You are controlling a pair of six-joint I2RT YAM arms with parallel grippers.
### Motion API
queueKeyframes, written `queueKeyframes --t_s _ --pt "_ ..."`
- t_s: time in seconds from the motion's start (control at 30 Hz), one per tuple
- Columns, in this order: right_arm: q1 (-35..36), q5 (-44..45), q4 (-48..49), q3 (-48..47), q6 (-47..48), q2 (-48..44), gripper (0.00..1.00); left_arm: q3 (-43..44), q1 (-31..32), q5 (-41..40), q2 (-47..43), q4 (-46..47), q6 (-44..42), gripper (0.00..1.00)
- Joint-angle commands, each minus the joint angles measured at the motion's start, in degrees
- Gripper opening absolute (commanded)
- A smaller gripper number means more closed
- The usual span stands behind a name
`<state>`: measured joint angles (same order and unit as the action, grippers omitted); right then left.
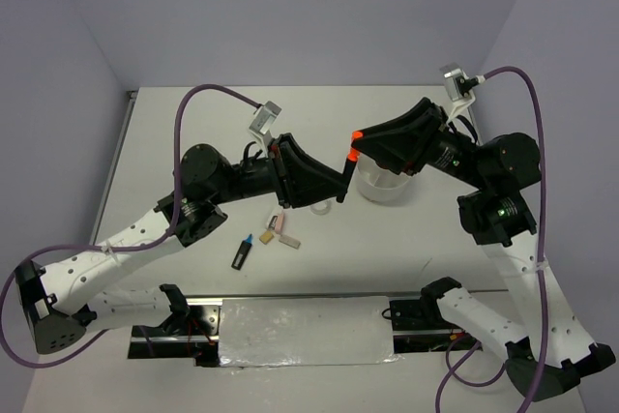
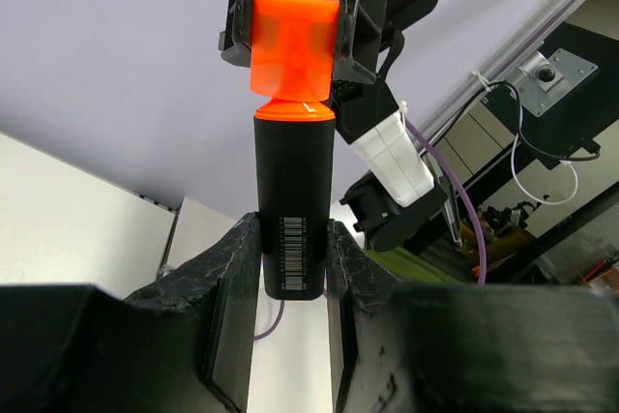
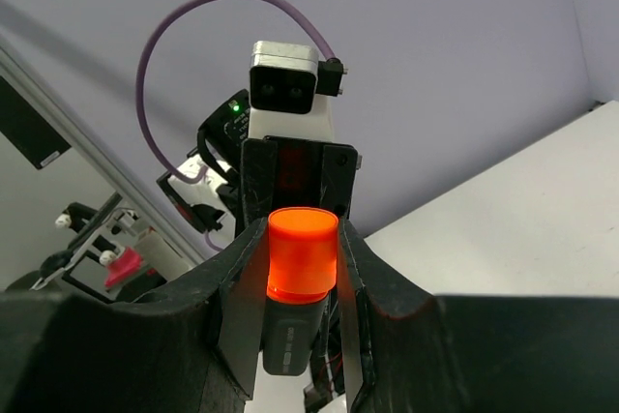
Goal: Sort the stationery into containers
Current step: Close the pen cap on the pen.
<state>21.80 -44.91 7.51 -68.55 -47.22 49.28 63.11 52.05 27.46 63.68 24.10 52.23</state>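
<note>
A black marker with an orange cap (image 1: 348,166) is held in the air between both grippers, just left of the round white tub (image 1: 385,186). My left gripper (image 1: 338,189) is shut on the black body (image 2: 293,210); its jaws press both sides of the barrel near the lower end. My right gripper (image 1: 360,147) is shut on the orange cap (image 3: 303,253), which also shows in the left wrist view (image 2: 293,45). A black marker with a blue tip (image 1: 242,251) lies on the table. A pink eraser (image 1: 279,225) and a tan piece (image 1: 289,240) lie beside it. The pink cylinder is hidden.
The white table's near edge carries a black rail with a silver sheet (image 1: 305,333). Purple cables (image 1: 208,92) loop over both arms. The tub sits partly under my right arm. Lilac walls close in the table on three sides.
</note>
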Motion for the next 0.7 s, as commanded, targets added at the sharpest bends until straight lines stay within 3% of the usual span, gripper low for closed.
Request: queueKeyframes --t_s 0.0,0.1,0.33,0.67 --pt "-0.3 -1.2 3.6 0.5 -1.2 -1.0 0.33 2.4 -0.1 -1.5 0.0 4.1 -2.0 0.00" --pt "-0.3 -1.6 4.4 1.2 -1.9 -0.9 0.35 2.5 -0.1 -2.2 0.0 4.7 -2.0 0.00" --pt "-0.3 -3.3 20.9 8.6 -12.1 -1.6 0.38 4.0 0.0 -1.0 2.2 9.8 -0.6 0.00" --pt "-0.3 -4.7 16.0 7.3 -8.2 -2.6 0.48 6.8 0.0 0.1 4.3 10.1 -2.8 0.00"
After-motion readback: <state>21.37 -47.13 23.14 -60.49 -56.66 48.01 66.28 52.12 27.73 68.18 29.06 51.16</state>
